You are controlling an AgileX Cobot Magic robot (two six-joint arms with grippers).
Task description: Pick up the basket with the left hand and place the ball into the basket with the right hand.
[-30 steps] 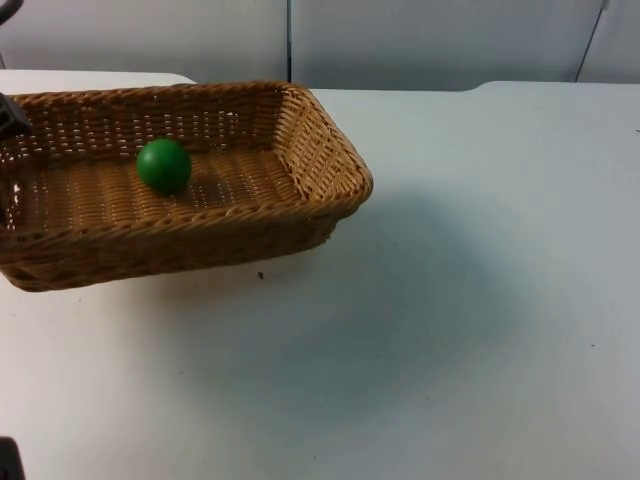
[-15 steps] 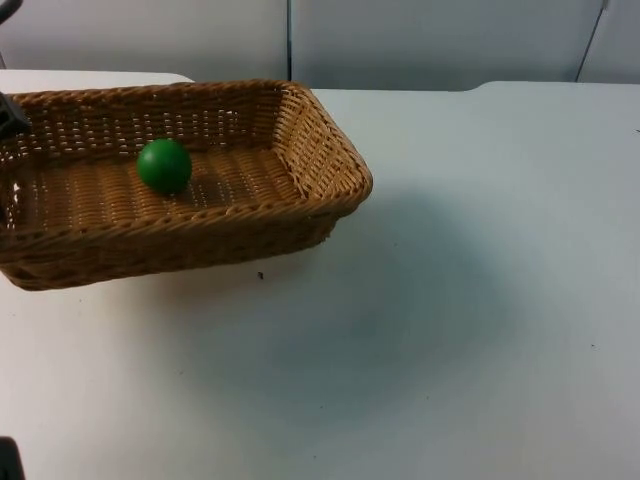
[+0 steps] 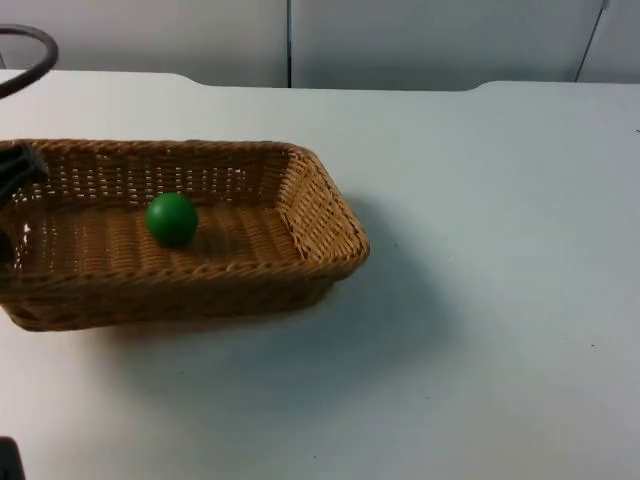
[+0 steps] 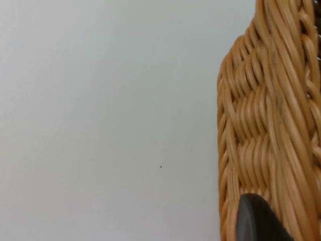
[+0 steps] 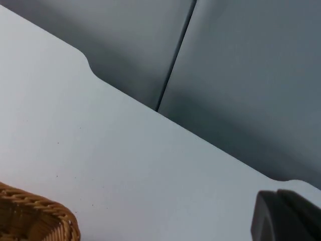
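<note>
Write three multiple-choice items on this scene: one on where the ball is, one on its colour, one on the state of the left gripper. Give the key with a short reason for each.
1. Where is the ball?
A. On the table beside the basket
B. Inside the basket
C. In the right gripper

2. What colour is the ball?
A. Red
B. Yellow
C. Green

3. What is the left gripper doing?
A. Gripping the basket at its left end
B. Hovering open above the ball
C. Resting on the table far from the basket

Key: 1 B, the top view shows the ball on the woven floor within the rim. 2 C, it is plainly green against the brown wicker. 3 A, the top view shows the gripper at the basket's left end, and the left wrist view shows a black fingertip against the wicker wall.
</note>
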